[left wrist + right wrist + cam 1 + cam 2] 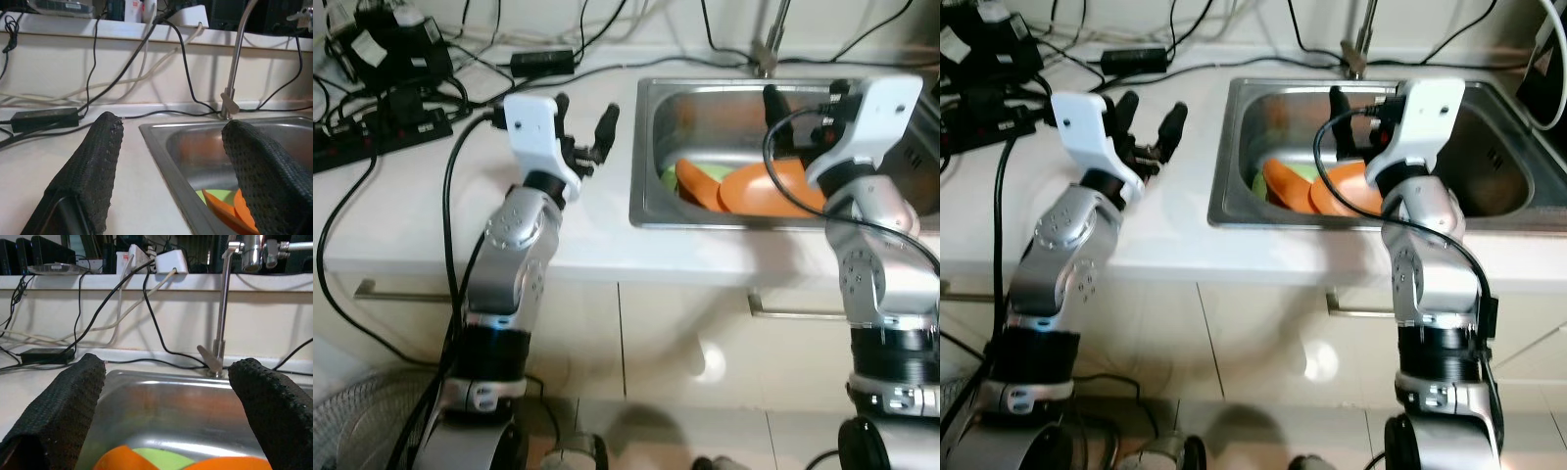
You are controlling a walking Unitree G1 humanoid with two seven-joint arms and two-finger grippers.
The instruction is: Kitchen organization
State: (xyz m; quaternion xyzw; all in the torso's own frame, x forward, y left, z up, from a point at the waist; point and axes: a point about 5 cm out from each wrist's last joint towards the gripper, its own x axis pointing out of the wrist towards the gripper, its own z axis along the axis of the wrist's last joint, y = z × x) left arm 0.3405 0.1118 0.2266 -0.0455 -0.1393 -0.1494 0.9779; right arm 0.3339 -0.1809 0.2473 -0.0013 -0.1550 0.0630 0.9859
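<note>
**Over counter and sink: both arms raised, fingers spread**

At left of the head view, left arm bent upward, left gripper [583,130] poised above the white counter [411,206] beside the sink [646,196], fingers wide apart, gripping nothing. At right, right gripper [1363,106] raised over the basin, likewise spread wide and empty. In the sink's lower middle, orange plates [769,191] stacked over a green plate [669,179], untouched.

2 silver arms, white wrists, black-fingered pincers.
</note>
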